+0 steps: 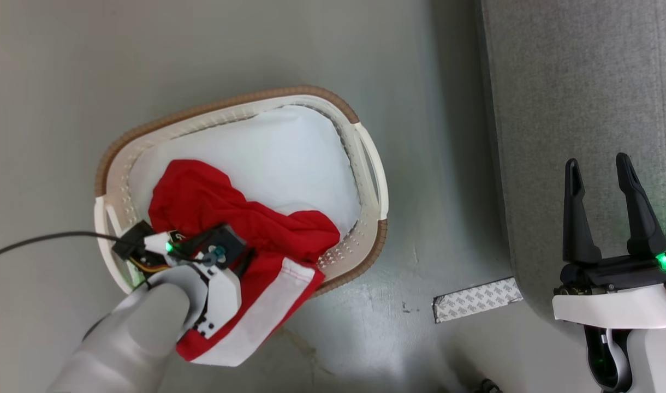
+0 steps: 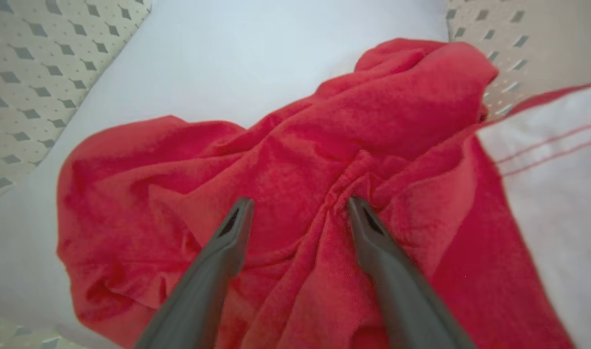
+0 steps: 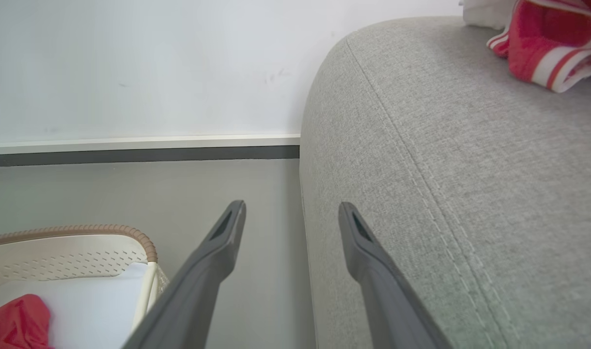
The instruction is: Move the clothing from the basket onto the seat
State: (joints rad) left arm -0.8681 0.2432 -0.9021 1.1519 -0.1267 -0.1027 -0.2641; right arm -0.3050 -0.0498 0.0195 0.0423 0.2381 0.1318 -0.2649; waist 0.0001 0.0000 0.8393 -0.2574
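Left wrist view showed the left pincer (image 2: 300, 208) with jaws apart, tips against the clothing (image 2: 286, 155) bunched between and ahead of them in the basket (image 2: 29, 72); a shallow pinch could slip, or snag the pad (image 2: 227, 58) beneath.

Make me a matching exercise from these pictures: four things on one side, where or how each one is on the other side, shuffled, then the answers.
Things
1. left gripper
2. right gripper
3. white pad
4. tape strip

Place or state
A. on the floor, between basket and sofa
B. open, empty, by the sofa
C. in the basket, under the clothing
D. open, down on the clothing

Pairs: 1-D, 2-B, 3-C, 4-A
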